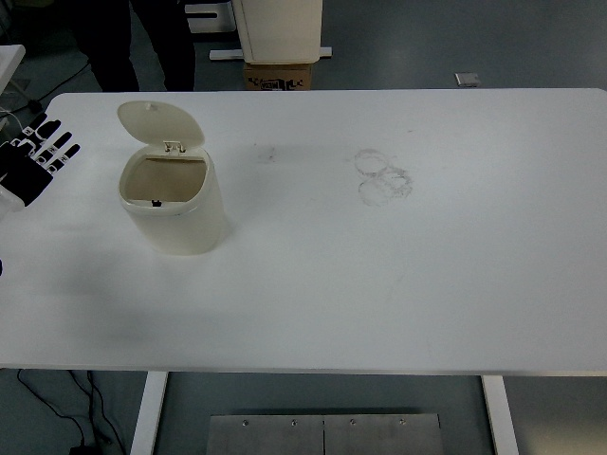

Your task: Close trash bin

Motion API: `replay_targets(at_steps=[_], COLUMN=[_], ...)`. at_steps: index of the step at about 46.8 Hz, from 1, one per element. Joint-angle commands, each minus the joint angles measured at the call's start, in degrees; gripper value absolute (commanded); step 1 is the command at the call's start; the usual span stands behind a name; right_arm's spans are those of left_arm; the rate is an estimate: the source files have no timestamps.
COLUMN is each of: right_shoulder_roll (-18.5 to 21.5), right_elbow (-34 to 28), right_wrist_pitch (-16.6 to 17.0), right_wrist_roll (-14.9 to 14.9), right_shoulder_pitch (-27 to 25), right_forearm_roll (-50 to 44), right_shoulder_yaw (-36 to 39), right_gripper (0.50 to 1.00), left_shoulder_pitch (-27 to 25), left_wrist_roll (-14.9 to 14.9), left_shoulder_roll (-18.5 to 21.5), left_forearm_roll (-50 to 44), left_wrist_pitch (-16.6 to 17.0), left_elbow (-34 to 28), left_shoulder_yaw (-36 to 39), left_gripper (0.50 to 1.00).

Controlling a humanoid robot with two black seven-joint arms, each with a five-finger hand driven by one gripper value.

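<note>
A small cream trash bin [180, 213] stands on the left part of the white table [379, 284]. Its round lid [159, 125] is tipped up and back on the far-side hinge, so the dark inside [163, 180] shows. My left hand [36, 156] hovers at the table's left edge, a short way left of the bin and apart from it, fingers spread and holding nothing. The right arm does not show.
Faint ring-shaped smudges [384, 175] mark the table right of centre. A person's dark legs [133, 43] stand beyond the far edge at top left. A cream cabinet [280, 28] over a cardboard box [278, 76] sits behind the table.
</note>
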Motion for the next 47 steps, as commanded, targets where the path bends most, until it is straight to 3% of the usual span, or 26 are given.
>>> replay_targets(at_steps=[1, 47], right_shoulder_roll=[0.0, 0.0], right_elbow=[0.0, -0.1], right_wrist_pitch=[0.0, 0.0], right_wrist_roll=[0.0, 0.0], right_shoulder_pitch=[0.0, 0.0], right_forearm_roll=[0.0, 0.0], right_shoulder_yaw=[0.0, 0.0], right_gripper=[0.991, 0.991], left_shoulder_pitch=[-0.1, -0.4], left_wrist_roll=[0.0, 0.0], left_shoulder_roll=[0.1, 0.3], left_forearm_roll=[0.0, 0.5], left_wrist_pitch=[0.0, 0.0], left_elbow=[0.0, -0.1], left_shoulder_yaw=[0.0, 0.0], left_gripper=[1.000, 1.000])
